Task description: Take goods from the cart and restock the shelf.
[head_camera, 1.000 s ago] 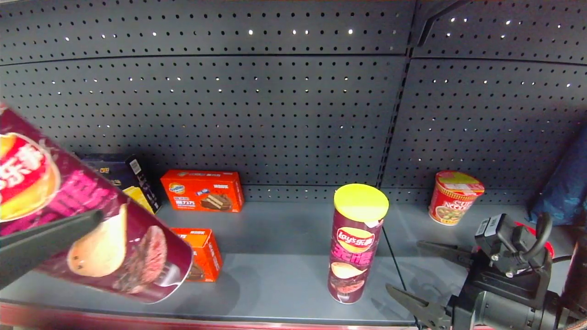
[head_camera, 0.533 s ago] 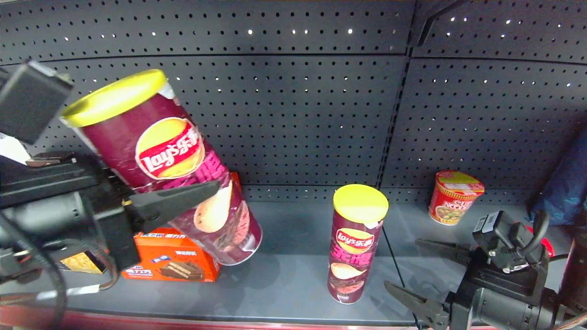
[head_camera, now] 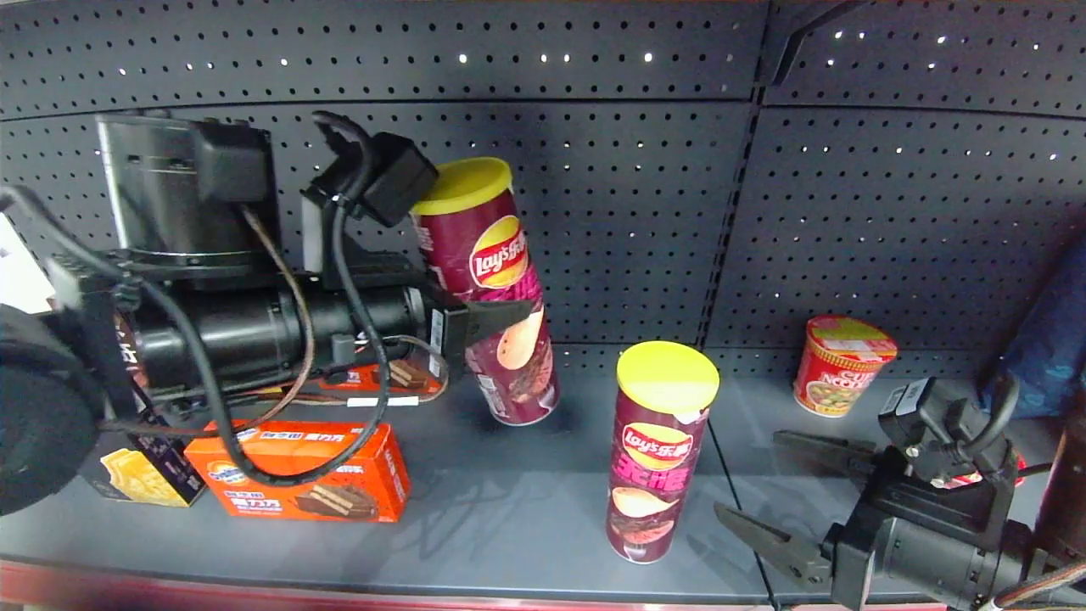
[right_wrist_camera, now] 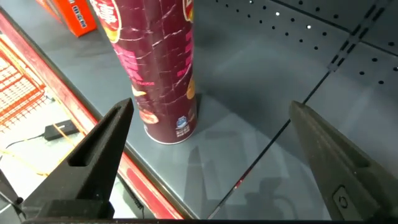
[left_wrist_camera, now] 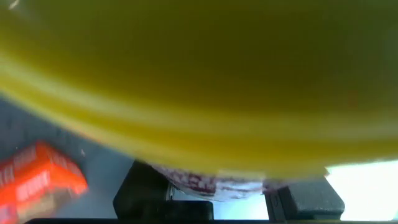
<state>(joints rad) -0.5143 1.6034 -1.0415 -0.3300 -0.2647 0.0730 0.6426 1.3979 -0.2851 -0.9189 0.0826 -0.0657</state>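
Swung in from the left, the left gripper (head_camera: 516,333) now holds its can (head_camera: 485,255) tilted over the shelf's (head_camera: 509,501) rear, left of the standing can (head_camera: 657,450), so placing looks close. The right gripper (head_camera: 747,473) hangs low, fingers spread.

Left wrist: the yellow lid (left_wrist_camera: 199,74) looms, with dark fingers (left_wrist_camera: 143,193) pinching the can beneath it.

Right wrist: this adds orange wire (right_wrist_camera: 18,87) below the shelf lip, probably the cart.
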